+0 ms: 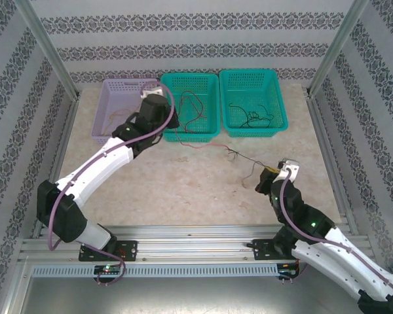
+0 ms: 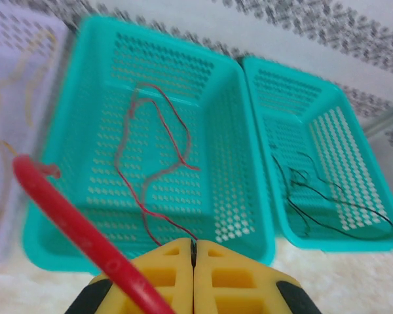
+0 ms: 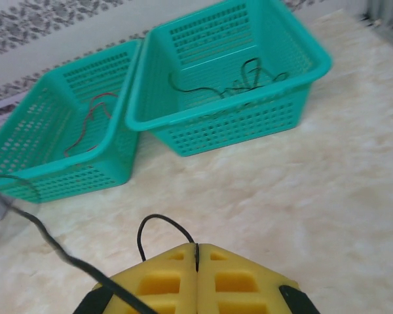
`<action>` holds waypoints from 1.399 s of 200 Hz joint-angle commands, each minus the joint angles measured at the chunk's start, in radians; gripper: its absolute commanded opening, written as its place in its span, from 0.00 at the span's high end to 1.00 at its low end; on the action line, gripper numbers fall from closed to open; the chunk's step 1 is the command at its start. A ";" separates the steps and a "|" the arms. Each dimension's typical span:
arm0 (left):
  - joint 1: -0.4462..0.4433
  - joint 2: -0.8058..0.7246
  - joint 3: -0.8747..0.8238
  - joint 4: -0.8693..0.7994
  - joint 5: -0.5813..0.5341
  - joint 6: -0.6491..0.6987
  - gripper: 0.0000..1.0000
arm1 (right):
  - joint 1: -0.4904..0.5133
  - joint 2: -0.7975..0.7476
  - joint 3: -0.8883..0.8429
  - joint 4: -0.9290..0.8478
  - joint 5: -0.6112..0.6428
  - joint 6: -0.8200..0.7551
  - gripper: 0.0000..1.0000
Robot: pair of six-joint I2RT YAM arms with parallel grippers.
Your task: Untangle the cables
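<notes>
From above, the left hand (image 1: 170,123) hung at the near rim of the middle teal basket (image 1: 190,135), where a red cable (image 1: 191,108) lay. More black cables (image 1: 252,119) sat in the right teal basket (image 1: 254,133). The right hand (image 1: 267,172) was well above the desk (image 1: 183,190), with a black cable (image 1: 245,159) stretching from it toward the baskets.

In the left wrist view, the yellow fingers (image 2: 164,275) were pressed together, and the red cable (image 2: 144,210) lay on the basket floor beyond their tips.

In the right wrist view, the fingers (image 3: 236,278) were clamped on the black cable (image 3: 158,217), which looped up from the seam.
</notes>
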 commanded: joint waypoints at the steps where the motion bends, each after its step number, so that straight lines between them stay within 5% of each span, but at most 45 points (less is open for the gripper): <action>1: 0.042 -0.055 0.091 -0.107 -0.088 0.160 1.00 | -0.022 -0.003 0.088 -0.140 0.072 -0.080 1.00; 37: 0.109 -0.102 0.155 -0.153 -0.096 0.211 1.00 | -0.086 0.020 0.178 -0.124 0.075 -0.154 1.00; 75: 0.119 -0.052 0.275 -0.183 -0.023 0.203 1.00 | -0.177 0.158 0.305 -0.020 -0.105 -0.208 1.00; 159: 0.120 0.207 0.541 -0.205 -0.063 0.281 1.00 | -0.347 0.614 0.950 0.094 -0.309 -0.385 1.00; 234: 0.121 0.452 0.771 -0.206 -0.074 0.326 1.00 | -0.587 1.030 1.448 0.046 -0.542 -0.304 1.00; 280: 0.123 0.490 0.770 -0.177 -0.067 0.345 1.00 | -0.685 1.225 1.568 0.052 -0.667 -0.269 1.00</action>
